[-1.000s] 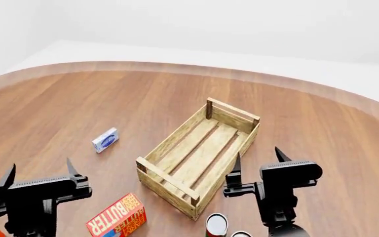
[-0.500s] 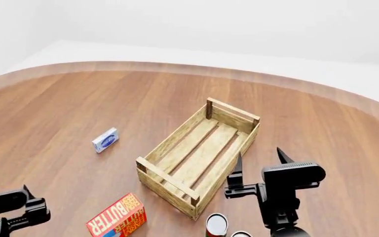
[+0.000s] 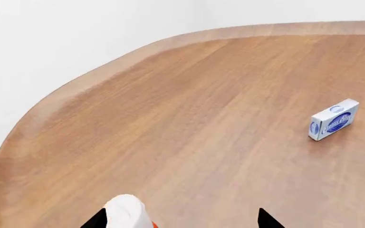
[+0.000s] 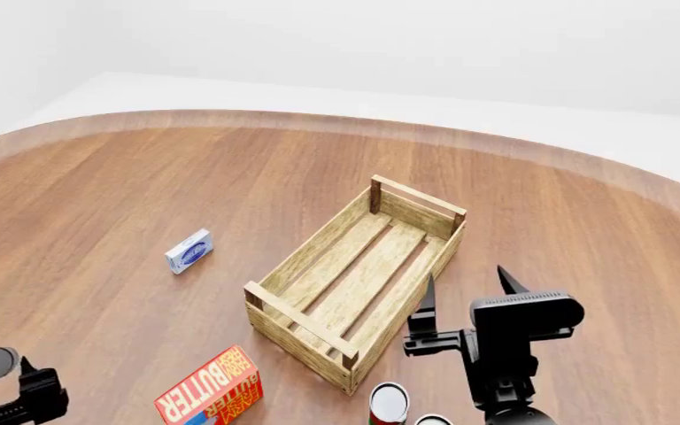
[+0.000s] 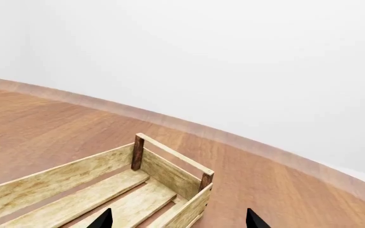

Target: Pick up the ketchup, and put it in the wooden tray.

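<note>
White cap and a sliver of orange-red plastic are all that is showing of the tall ketchup squeeze bottle [image 3: 127, 213] in the left wrist view, where it is sitting just beside one of the left gripper [image 3: 181, 219]'s two dark fingertips, which are standing wide apart. In the head view that bottle is reduced to a tiny orange speck at the frame's edge beside the left arm. The light-wood slatted tray [image 4: 358, 276] is lying well apart from it, with nothing inside. The right gripper [image 4: 470, 292] is hovering beside the crate, fingers spread. One small blue-and-white box [image 4: 188, 251], one red-and-yellow butter carton [image 4: 212, 391] and two cans [image 4: 389, 403], both cut off, are resting on the round wooden table [image 4: 139, 186].
</note>
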Controlling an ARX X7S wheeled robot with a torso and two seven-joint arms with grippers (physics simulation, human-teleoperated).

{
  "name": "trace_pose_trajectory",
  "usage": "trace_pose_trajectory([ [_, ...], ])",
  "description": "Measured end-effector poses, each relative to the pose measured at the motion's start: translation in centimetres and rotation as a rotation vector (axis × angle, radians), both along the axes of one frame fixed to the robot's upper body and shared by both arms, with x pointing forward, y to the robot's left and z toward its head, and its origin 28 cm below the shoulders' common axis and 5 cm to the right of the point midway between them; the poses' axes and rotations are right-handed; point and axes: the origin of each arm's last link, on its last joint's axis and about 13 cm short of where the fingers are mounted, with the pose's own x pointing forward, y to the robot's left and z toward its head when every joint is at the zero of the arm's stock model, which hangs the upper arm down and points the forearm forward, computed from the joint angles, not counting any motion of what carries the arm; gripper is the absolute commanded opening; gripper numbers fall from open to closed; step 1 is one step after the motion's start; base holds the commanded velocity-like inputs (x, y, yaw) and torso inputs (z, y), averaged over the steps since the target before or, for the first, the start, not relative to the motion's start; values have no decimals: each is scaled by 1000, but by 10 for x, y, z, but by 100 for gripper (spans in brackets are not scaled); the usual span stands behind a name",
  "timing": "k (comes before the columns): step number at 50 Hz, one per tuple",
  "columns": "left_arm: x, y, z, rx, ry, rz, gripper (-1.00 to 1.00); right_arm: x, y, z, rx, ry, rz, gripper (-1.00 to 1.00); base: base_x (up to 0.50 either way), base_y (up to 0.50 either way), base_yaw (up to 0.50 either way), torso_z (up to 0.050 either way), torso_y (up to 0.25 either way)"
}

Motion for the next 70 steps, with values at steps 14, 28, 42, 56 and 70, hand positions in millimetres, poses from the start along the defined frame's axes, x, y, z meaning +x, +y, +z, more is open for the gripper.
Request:
trace_pose_trajectory([
  [14,-1,7,-8,-18,21,57,100,1,0,-1,0,4,-3,100,0,0,0,0,0],
  [28,0,12,-16,-18,31,99,100,1,0,-2,-3,5,-6,100,0,0,0,0,0],
  [42,7,15,-27,-30,35,131,100,1,-1,-2,-7,9,-11,100,0,0,0,0,0],
  [56,19,19,-41,-48,43,170,100,3,-1,-3,-13,14,-15,100,0,0,0,0,0],
  [70,27,25,-53,-51,51,222,100,3,0,-3,-21,20,-16,100,0,0,0,0,0],
])
